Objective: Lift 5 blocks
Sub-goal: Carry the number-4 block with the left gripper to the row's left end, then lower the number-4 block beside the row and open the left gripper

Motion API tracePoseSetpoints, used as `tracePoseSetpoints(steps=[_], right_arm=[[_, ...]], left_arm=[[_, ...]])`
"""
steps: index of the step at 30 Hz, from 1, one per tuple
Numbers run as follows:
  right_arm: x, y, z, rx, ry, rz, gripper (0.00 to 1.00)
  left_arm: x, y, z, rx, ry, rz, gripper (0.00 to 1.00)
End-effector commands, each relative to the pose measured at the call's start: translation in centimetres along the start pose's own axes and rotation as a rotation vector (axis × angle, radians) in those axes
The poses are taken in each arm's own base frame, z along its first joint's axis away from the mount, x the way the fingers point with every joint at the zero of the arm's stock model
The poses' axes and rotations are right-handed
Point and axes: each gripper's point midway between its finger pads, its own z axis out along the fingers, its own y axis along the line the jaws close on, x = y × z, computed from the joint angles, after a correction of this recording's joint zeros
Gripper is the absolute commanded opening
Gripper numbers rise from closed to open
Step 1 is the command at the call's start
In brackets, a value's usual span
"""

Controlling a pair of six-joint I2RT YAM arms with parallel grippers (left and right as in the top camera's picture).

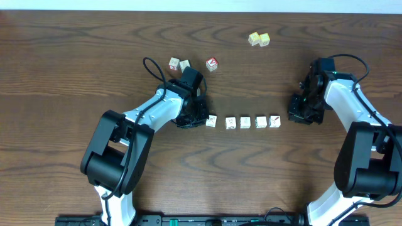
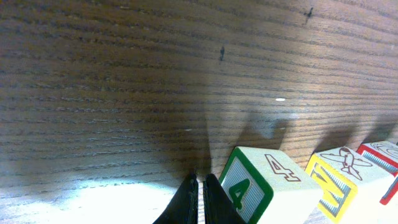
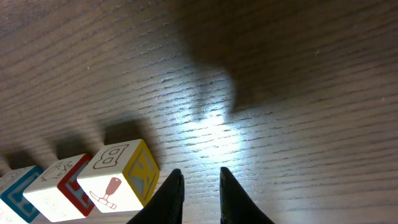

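Left pincer [image 2: 200, 199] closed, empty, beside the blocks [image 1: 245, 122]; right pincer [image 3: 200, 193] narrowly parted, empty too

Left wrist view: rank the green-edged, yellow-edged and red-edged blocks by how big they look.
1. green-edged block
2. yellow-edged block
3. red-edged block, partly cut off at the picture's side

The order follows nearness to the camera, so their true sizes may well be alike.

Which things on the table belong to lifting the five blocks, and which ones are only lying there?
Belong to the job: the row of five blocks; left gripper and right gripper near its ends.
Only lying there: two yellow cubes; red-faced cube; two pale cubes beside it.
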Motion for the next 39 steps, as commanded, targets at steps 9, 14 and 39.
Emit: tracePoseSetpoints(steps=[9,14,39], right_arm=[[0.4,0.2,0.3,0.002,0.011,0.003,0.16],[0.4,0.1,0.3,0.002,0.011,0.002,0.16],[0.3,0.2,0.3,0.0,0.004,0.001,0.17]], left_arm=[[1.2,0.1,1.3,-0.033,0.031,0.015,0.07],[1.3,0.2,1.3,-0.049,0.023,0.022,0.07],[-2.3,-0.6,0.5,0.041,-0.078,0.008,0.07]])
